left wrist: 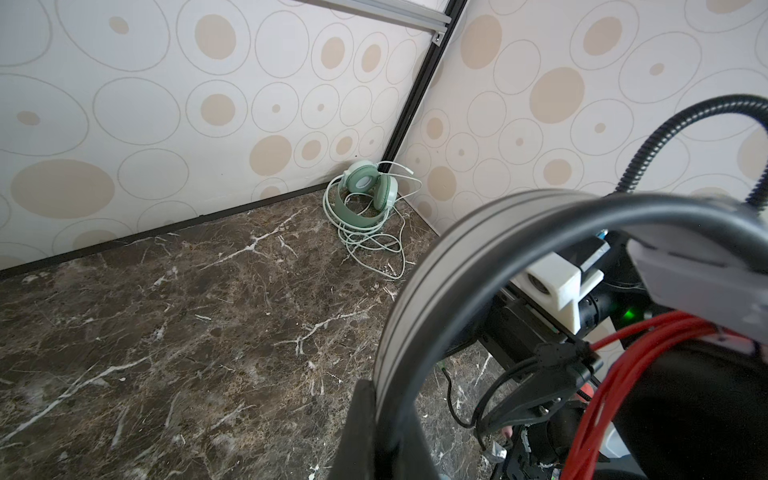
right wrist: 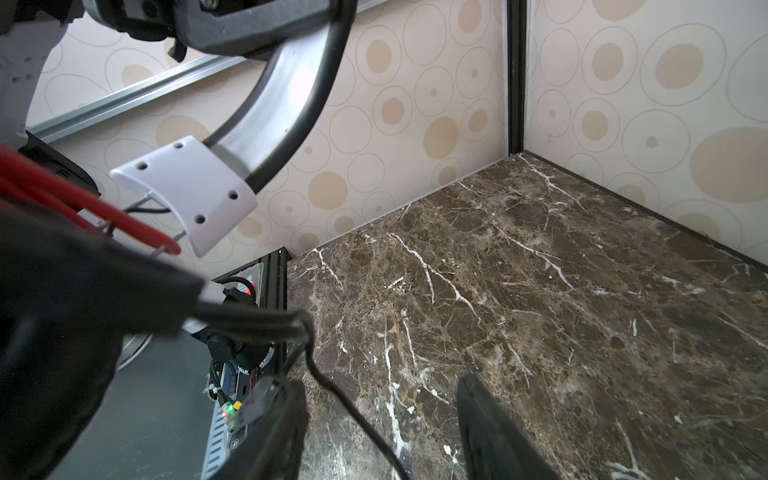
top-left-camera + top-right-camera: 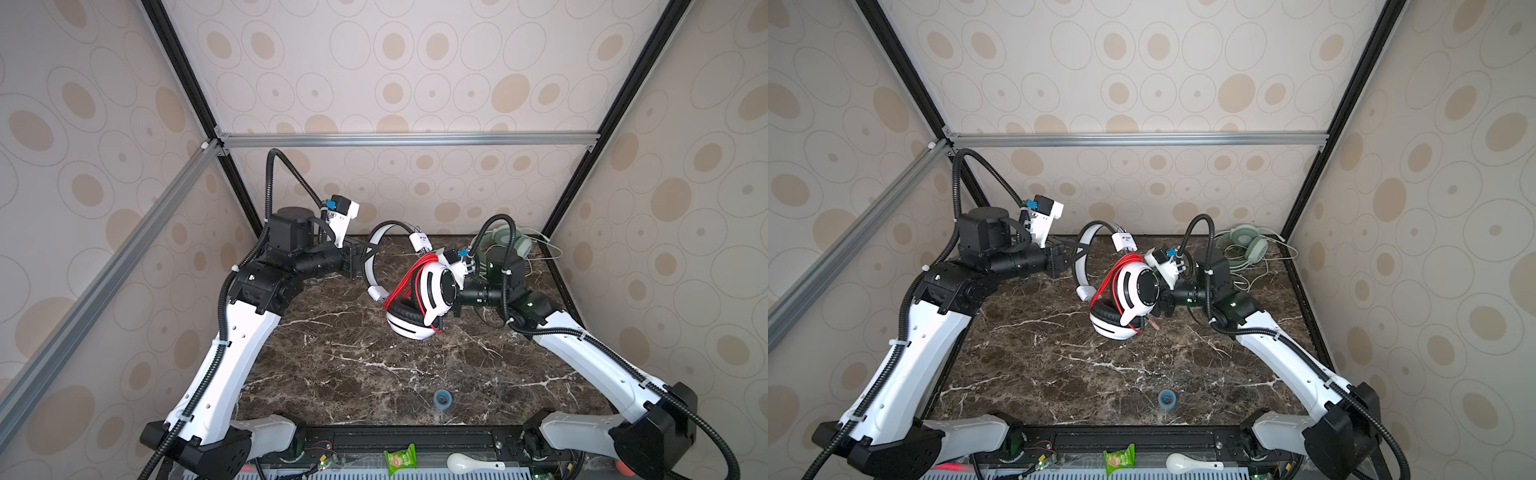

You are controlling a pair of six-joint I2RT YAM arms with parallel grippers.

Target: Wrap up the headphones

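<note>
Nearest us, the marble tabletop (image 3: pixel 353 365) held only a small blue ring (image 3: pixel 442 399), apart from the work. Past it, at mid-table, the white headphones (image 3: pixel 432 286) hung in the air, lifted clear of the surface. The left gripper (image 3: pixel 362 259) was clamped on their headband (image 3: pixel 376 239), and their ear cups sat toward the right arm. Their red cord (image 3: pixel 405 282) was wound in several turns around the cups and yoke, with one strand trailing at the lower cup, so we judged this pair nearly wrapped. We could not make out where the cord's end or plug sat. The right gripper (image 2: pixel 376 390) stood just beside the upper cup. In its wrist view its jaws were spread with only a thin black cord and marble between them, grasping nothing. Farthest off, in the far right corner, the mint green headphones (image 1: pixel 365 195) rested on the tabletop near both walls. Their pale cord (image 1: pixel 374 245) spilled in loose loops in front of them. We judged that second pair untouched, so about half the job was left.
</note>
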